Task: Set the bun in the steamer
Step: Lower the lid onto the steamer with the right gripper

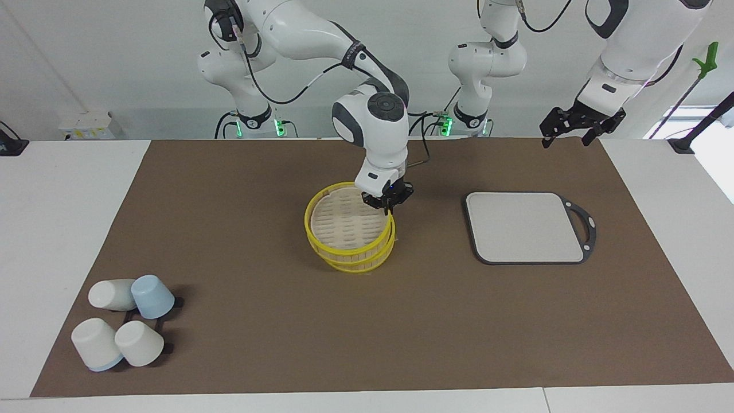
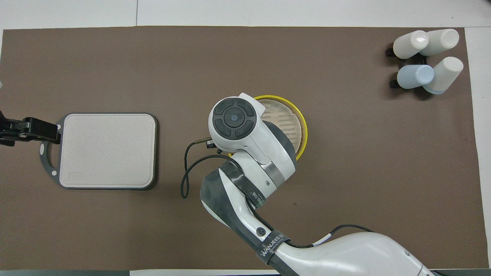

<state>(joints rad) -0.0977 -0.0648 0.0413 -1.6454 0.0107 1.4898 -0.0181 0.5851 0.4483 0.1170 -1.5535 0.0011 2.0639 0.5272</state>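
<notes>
While right gripper [image 1: 389,202] pinches lid [image 1: 350,221] rim, tilted over steamer [image 1: 358,259] at frame centre, no bun visible; placing undone. Left gripper [image 1: 575,129] spread wide, waiting upper right.

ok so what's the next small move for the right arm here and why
Probably set the lid down onto the steamer and let go: the right gripper is shut on its rim, it sits askew on the steamer, and no bun shows.
</notes>
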